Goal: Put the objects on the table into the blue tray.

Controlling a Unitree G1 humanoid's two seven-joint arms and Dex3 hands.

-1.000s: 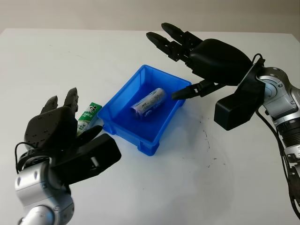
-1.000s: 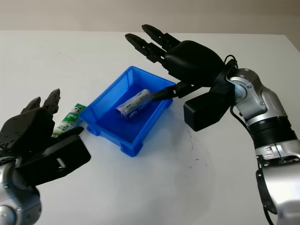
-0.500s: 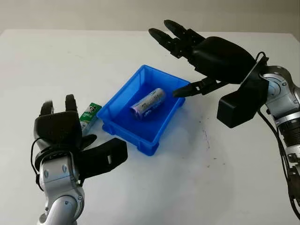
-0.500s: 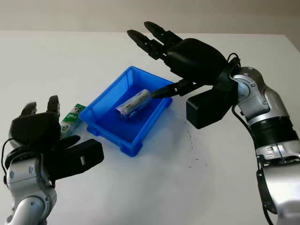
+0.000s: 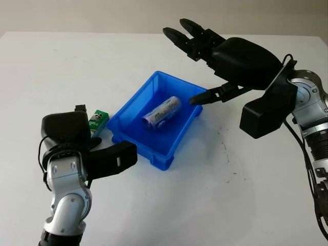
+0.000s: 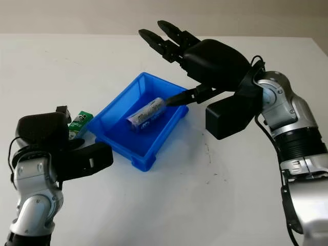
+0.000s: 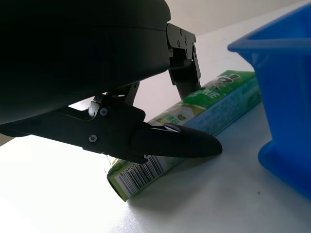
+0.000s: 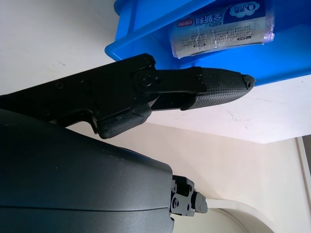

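Note:
The blue tray (image 5: pixel 136 146) stands mid-table with a silver and purple packet (image 5: pixel 162 113) lying inside it. A green box (image 5: pixel 98 120) lies flat on the table just left of the tray. My left hand (image 5: pixel 91 139) is down over the near end of this box, its fingers closing. In the left wrist view its thumb (image 7: pixel 184 142) lies along one side of the green box (image 7: pixel 228 94) and another finger comes down on the far side. My right hand (image 5: pixel 192 69) hovers open above the tray's far right corner, its thumb (image 8: pixel 221 85) over the packet (image 8: pixel 218 26).
The white table (image 5: pixel 220 195) stretches out around the tray. A few dark scuff marks (image 5: pixel 225 147) lie to the right of the tray. A beige wall (image 5: pixel 102 15) runs behind the table's far edge.
My left hand has turned a little and dropped toward the table, coming down over the green box. My right hand has barely moved.

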